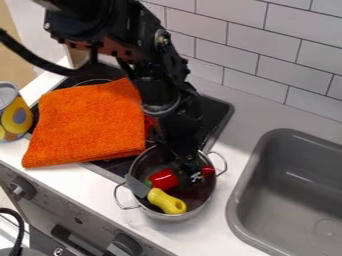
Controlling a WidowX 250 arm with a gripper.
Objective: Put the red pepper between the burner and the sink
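**panfan:** ok so where's your claw at right now?

**me:** My claw [189, 172] is down in the metal pot [168, 216], just below the centre of the frame, with my arm slanting in from the upper left. It's right over the red pepper [164, 179].

**panfan:** gripping it or nah?

**me:** Honestly can't tell, the grip is hidden from here. Red shows on both sides of me, that's all I've got.

**panfan:** so the pepper's in the pot?

**me:** Yep, lying in it, green bit toward the left. There's a knife in there too, yellow handle [167, 201] at the lower right end, grey blade [137, 186] leaning up by the left rim.

**panfan:** and around you?

**me:** Black stovetop [217, 112] up and left of the pot, an orange cloth [90, 120] lying over a lot of it, and a yellow can [15, 117] at the left edge. Grey sink [287, 180] on the right of the frame, white counter [200, 232] between it and the pot, tiled wall [267, 45] up top.
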